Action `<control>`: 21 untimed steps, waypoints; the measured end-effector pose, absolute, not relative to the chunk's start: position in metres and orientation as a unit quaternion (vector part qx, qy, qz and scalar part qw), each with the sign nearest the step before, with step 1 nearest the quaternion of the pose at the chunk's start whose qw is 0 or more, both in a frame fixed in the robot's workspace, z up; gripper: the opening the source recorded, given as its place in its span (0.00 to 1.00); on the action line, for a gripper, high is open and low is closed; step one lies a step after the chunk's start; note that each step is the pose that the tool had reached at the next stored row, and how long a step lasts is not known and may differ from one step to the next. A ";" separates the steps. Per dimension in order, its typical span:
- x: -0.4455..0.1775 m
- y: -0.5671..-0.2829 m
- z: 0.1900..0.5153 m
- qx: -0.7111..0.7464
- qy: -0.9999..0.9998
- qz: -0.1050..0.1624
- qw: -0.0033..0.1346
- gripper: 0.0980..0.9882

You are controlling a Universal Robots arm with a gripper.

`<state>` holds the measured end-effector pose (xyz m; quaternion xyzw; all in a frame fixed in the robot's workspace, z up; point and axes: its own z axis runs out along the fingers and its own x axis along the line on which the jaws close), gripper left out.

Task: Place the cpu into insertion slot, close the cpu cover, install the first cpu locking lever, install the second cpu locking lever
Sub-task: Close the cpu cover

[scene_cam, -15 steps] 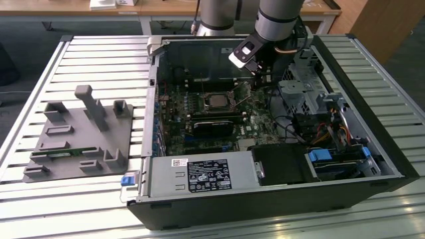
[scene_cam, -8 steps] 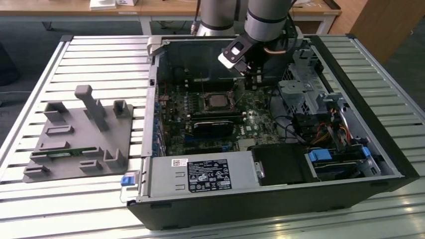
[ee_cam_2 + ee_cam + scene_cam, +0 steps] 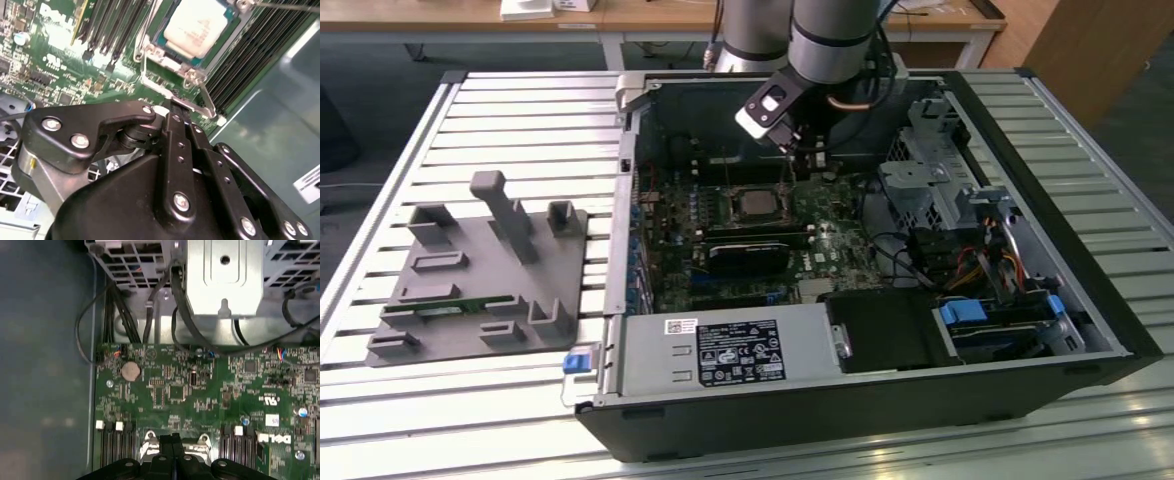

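One cpu [image 3: 200, 25] is sitting seated; we are noting the gripper [image 3: 172, 106], pinched together empty, touching the cpu cover's [image 3: 148, 35] rim, presumably pressing it flat.

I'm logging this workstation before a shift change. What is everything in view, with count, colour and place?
Table: one, silver slats, under everything.
Computer case: one, black, open, on the table.
Holder: one, grey, on the table, at the exterior view's left of the case.
Circuit board: one, green, inside the case.
Chip: one, pale silver, seated on the circuit board.
Metal frame: one, silver, around the chip.
Memory slots: several, black, beside the chip.
Graphics card: one, black, near the chip.
Coin battery: one, silver, on the circuit board.
Power supply: one, grey, labelled, at the case's near corner.
Arm: one, grey, reaching into the case.
Tool: one, black, fingers together, tip at the frame's edge.
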<state>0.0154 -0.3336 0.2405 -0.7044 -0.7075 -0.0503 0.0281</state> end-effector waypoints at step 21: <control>-0.017 -0.334 0.228 -0.704 -0.707 -0.050 0.029 0.02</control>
